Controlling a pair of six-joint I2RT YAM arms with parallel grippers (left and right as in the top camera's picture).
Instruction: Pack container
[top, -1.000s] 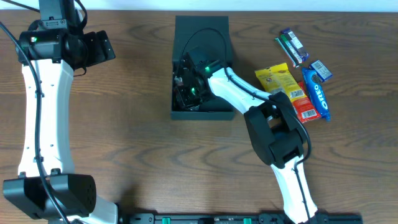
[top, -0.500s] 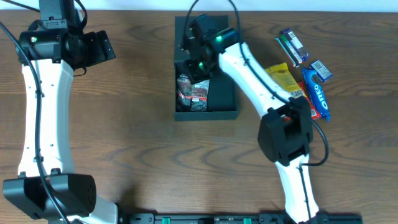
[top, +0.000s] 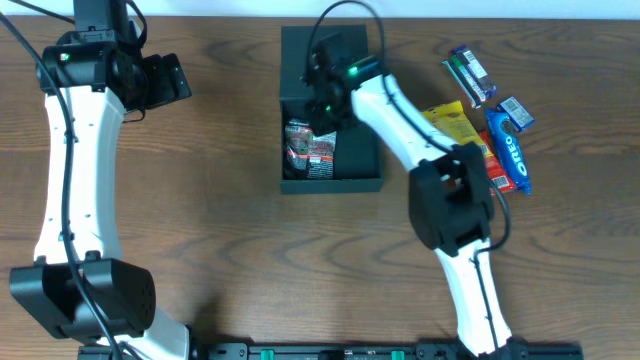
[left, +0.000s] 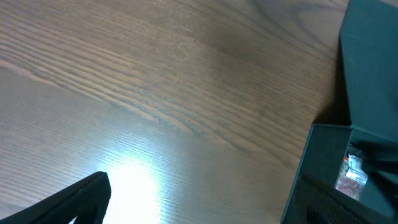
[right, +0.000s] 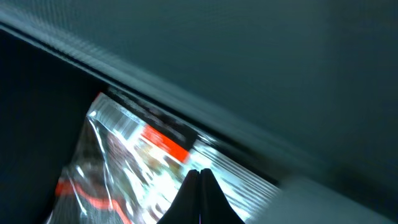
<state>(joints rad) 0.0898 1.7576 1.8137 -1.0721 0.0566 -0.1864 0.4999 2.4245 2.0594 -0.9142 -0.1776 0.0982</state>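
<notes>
Where the right arm crosses the scene, it blocks the overhead view of the right rear part of the container, and its elbow sits over part of the snack pile to the right. That pile (all loose on the table, outside the box) has five items:
- a yellow packet
- a red packet, partly under the arm
- a blue Oreo packet
- a small blue packet, just behind the Oreo one
- a dark bar, furthest back

The container is dark teal-green, matte and rectangular, much bigger than any snack. It sits mid-table toward the back edge. Its lid, same colour, is flipped open behind it. Inside, a crinkled silver-and-red packet lies on the left side of the floor, and the rest of the floor that shows is dark.

The right gripper is down inside the box near the back wall, just over the packet's edge. Its jaws are clenched tip to tip with nothing between them.

The left gripper is well apart at the left rear of the table, jaws spread wide and grasping nothing. Its wrist view shows mostly wood grain, with the container's left wall at the right edge and the packet peeking over it.
</notes>
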